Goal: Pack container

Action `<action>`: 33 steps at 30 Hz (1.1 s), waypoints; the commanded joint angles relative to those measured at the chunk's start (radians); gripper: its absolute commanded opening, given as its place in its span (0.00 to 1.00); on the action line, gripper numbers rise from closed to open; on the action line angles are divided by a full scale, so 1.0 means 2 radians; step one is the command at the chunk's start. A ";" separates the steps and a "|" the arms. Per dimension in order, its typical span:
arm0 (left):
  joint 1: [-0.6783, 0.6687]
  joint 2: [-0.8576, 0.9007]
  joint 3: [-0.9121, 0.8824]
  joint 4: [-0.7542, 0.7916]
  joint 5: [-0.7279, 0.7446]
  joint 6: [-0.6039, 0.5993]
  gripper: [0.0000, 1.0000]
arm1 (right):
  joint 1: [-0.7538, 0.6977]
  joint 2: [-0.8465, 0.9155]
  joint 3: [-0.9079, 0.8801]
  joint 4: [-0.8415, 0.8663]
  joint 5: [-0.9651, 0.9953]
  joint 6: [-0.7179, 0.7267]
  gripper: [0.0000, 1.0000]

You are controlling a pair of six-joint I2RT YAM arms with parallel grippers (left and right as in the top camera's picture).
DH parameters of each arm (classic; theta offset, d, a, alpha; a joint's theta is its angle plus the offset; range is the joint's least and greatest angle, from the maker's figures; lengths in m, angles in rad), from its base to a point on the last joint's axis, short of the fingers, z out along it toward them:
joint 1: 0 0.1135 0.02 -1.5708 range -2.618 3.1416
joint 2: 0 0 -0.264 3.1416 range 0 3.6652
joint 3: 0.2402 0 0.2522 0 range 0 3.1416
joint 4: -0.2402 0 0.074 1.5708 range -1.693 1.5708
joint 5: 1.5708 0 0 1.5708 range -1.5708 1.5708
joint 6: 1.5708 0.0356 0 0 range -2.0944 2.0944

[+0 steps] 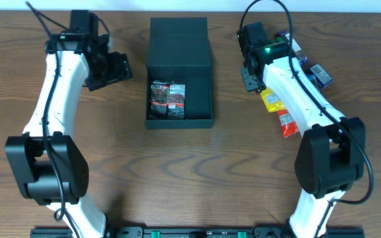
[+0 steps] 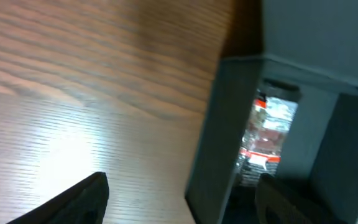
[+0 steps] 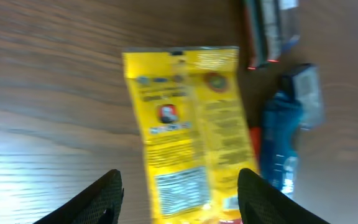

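The dark teal container stands at the back middle of the table, its lid flipped open away from me. Inside on the left lies a dark red-and-silver snack packet. My left gripper hovers just left of the box, open and empty. In the left wrist view the container's near wall and the packet show past the gripper. My right gripper is open over a yellow packet, which lies flat on the table between the fingers.
Right of the container lie loose snacks: the yellow packet, a red packet in front of it, and blue packets further right. A blue packet lies beside the yellow one in the right wrist view.
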 commanded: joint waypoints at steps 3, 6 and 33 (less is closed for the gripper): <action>0.023 -0.007 0.002 -0.002 0.016 0.006 0.77 | 0.002 0.038 -0.013 -0.012 0.081 -0.021 0.61; 0.026 -0.007 0.002 -0.002 0.016 0.006 0.77 | 0.007 0.047 -0.014 -0.017 0.080 -0.021 0.61; 0.026 -0.007 0.002 -0.002 0.017 0.006 0.77 | 0.011 0.080 -0.080 0.060 0.155 -0.049 0.20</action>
